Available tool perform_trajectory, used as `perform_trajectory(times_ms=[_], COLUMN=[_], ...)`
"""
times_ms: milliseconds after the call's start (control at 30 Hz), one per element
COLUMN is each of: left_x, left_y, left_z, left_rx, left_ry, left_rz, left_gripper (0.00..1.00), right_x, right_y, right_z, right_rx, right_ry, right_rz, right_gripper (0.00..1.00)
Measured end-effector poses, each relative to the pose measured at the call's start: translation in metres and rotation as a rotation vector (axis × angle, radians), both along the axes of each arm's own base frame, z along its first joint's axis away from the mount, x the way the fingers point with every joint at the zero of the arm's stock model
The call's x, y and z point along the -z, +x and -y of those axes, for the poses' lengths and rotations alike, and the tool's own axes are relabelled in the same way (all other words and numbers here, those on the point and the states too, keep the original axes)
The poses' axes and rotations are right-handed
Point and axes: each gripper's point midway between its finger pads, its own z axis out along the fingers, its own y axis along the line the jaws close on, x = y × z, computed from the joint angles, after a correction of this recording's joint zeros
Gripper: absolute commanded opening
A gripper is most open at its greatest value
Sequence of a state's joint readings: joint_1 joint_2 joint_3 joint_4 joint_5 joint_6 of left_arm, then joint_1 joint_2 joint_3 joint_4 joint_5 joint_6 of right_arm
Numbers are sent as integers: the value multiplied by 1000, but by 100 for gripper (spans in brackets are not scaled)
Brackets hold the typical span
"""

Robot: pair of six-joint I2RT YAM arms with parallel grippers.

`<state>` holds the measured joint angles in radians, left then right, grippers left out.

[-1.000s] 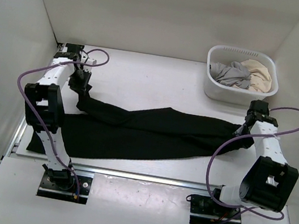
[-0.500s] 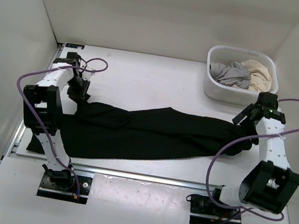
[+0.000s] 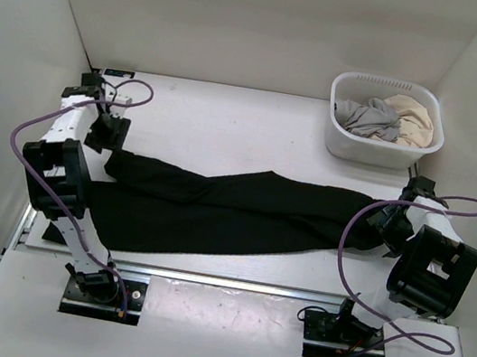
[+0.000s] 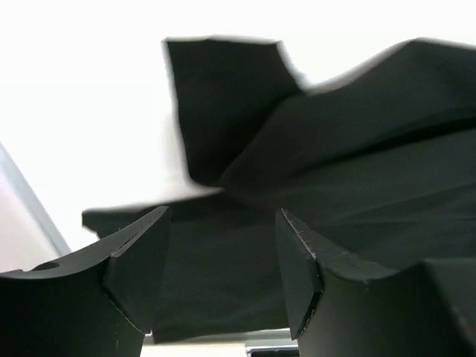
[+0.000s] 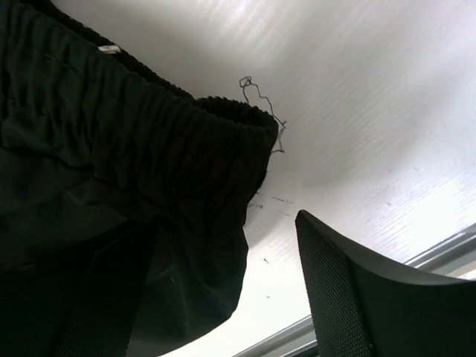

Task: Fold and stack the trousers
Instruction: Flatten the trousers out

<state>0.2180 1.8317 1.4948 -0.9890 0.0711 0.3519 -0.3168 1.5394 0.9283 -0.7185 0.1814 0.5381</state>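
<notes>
- While the trousers (image 3: 233, 210) lay long and flat on the near half of the table (image 3: 229, 127), they were not a small, neat pile yet. I think the job was only just started.
- One black leg seemed to lie partly on top of the other, so the first long fold looked about done. The near-left corner of the cloth reached the near edge of the table.
- At the right end of the trousers was the right gripper (image 3: 384, 223). In its own camera its two fingers were spread apart and held nothing (image 5: 223, 223). The stretchy waistband (image 5: 149, 111) lay just under them, with a little loose thread (image 5: 256, 93) sticking out.
- A bit farther back, at the left end where the legs stop, was the left gripper (image 3: 104, 130). Its fingers were spread apart too, with nothing between them (image 4: 222, 216). The black cloth lay flat below them, and one leg end poked out to the side.
- What was left, I think: pick up one end, fold the trousers across the short way once or twice, and set them down as a tidy stack.
- Farthest back on the right stood a white basket (image 3: 362, 149). It held a grey garment (image 3: 368, 118) and a beige garment (image 3: 414, 116), both crumpled up and well apart from the trousers.
</notes>
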Motion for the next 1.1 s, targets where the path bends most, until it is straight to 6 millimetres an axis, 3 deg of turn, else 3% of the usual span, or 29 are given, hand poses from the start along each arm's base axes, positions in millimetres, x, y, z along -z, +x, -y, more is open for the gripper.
perform_trajectory(times_ms=[133, 267, 433, 567, 800, 833, 900, 933, 1000, 1033, 1100], left_x=[17, 39, 28, 23, 61, 66, 73, 74, 75, 74, 69], left_y=[-29, -60, -79, -77, -46, -45, -45, -45, -43, -40, -32], left_z=[-21, -15, -8, -10, -16, -15, -12, -10, -8, -7, -7], left_rx=[-36, -7, 87, 137, 152, 156, 153, 152, 140, 135, 125], left_ry=[11, -14, 5, 34, 33, 31, 23, 16, 3, -3, -8], left_rz=[-60, -150, -110, -66, -99, -108, -126, -129, -128, -118, -96], left_gripper=[69, 69, 72, 73, 78, 74, 59, 39, 20, 14, 14], right_x=[0, 0, 0, 0, 0, 0, -1, -2, -4, -5, -6], right_y=[4, 4, 4, 4, 4, 5, 5, 6, 7, 8, 9], right_z=[1, 2, 3, 3, 3, 3, 3, 3, 3, 4, 4], right_rx=[-8, -15, -17, -19, -20, -21, -24, -26, -25, -26, -25], right_ry=[-6, -7, -8, -9, -8, -8, -8, -10, -15, -17, -22], right_rz=[14, 17, 15, 16, 17, 19, 24, 28, 40, 45, 51], right_gripper=[67, 65, 65, 65, 66, 61, 48, 33, 20, 11, 5])
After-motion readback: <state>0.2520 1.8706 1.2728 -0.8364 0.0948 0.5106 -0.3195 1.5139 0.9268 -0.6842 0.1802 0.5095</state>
